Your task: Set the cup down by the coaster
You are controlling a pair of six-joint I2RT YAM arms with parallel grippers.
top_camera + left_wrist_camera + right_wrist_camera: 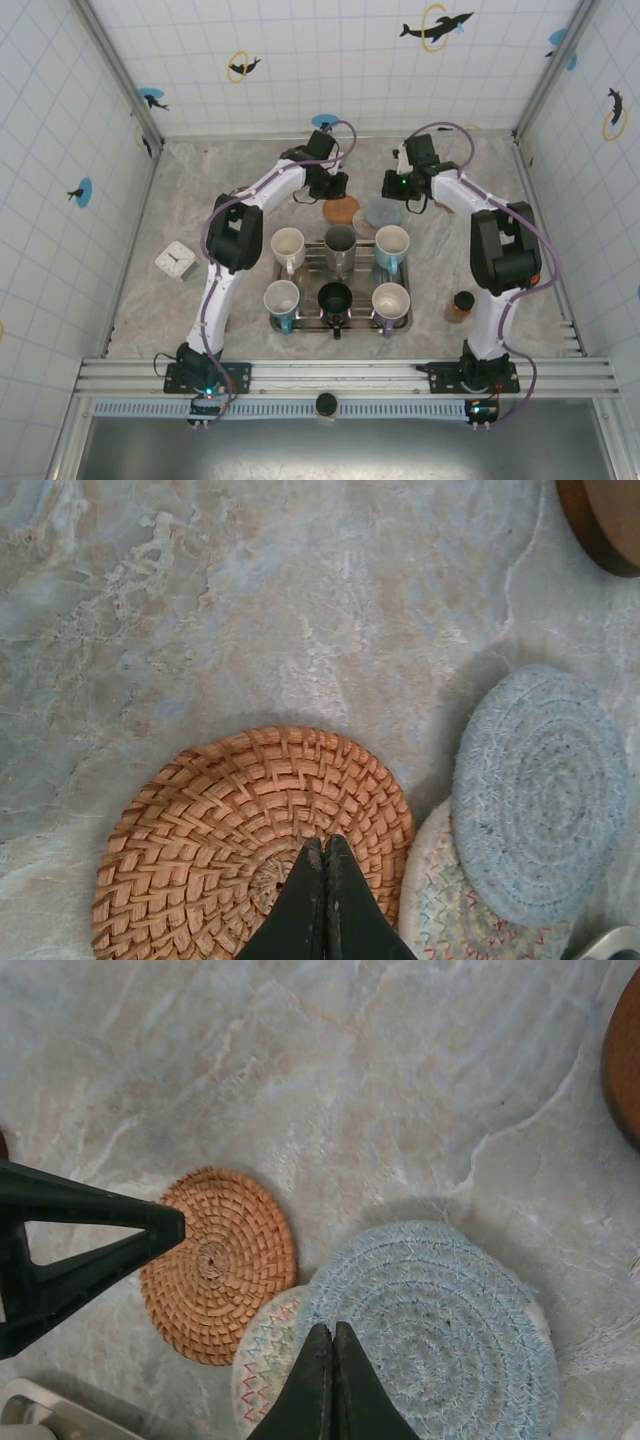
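Top external view has both arms stretched to the far middle of the marbled table [200, 200], and neither is carrying anything. The left gripper [330, 186] is pinched fully closed on nothing above the round woven orange-brown rattan coaster [341, 211]. The right gripper [396, 186] is also closed and empty, above the round pale blue crocheted coaster [384, 212], which overlaps a white coaster with coloured stitching [262, 1355]. What worries me: the two wrists sit near each other, so swinging both back at once could bump them. I can't tell if the fingertips touch the mats, and if they do, a sideways move would drag a coaster. The rectangular metal tray [362, 272] is also packed tight, so fingers going in could knock a neighbouring cup over. The cups are all in that tray, mid-table toward the near edge. The far row is a white mug [288, 245], a steel cup [340, 245] and a blue-and-white mug [392, 242]. The near row is a white-and-blue mug [282, 298], a black cup [335, 298] and a white mug with a purple base [390, 300]. Whichever one is meant, it sits on the arm-base side of both pairs of jaws and apart from them, and the far row is closest.
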